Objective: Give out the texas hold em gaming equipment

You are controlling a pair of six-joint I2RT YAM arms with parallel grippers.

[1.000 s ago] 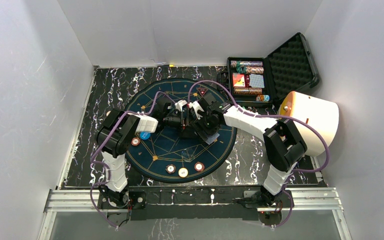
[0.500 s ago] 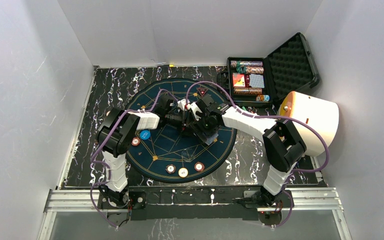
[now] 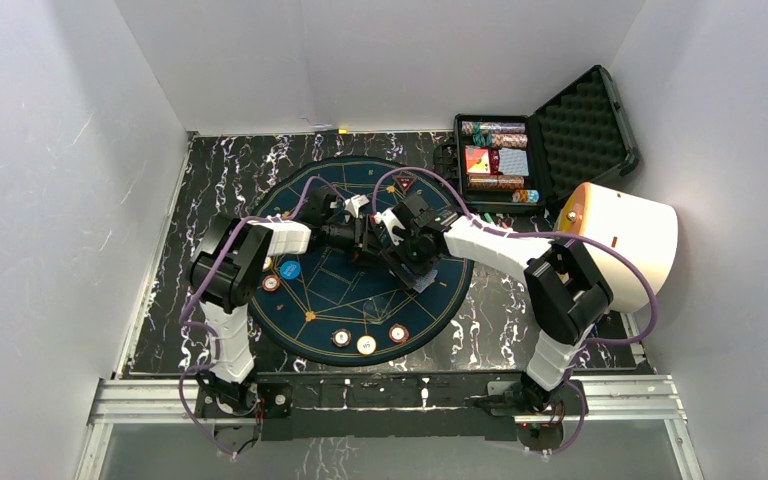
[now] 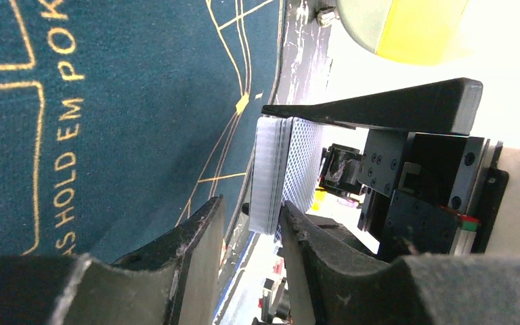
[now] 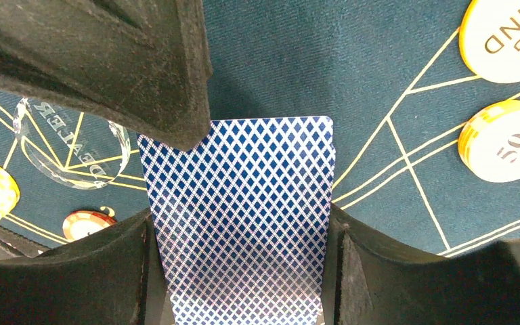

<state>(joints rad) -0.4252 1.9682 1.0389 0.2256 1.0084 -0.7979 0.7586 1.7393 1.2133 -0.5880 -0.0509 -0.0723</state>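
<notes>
Two small discs, a blue round button and a red-and-white poker chip, lie at the left edge of the round dark-blue felt mat. Three round chips sit in a row at its near edge. Over the mat's middle, the left gripper has its jaws apart around a corner of the deck of blue-backed playing cards, with a gap on one side. The right gripper is clamped on this deck. An open black case stands at the tabletop's far right corner.
</notes>
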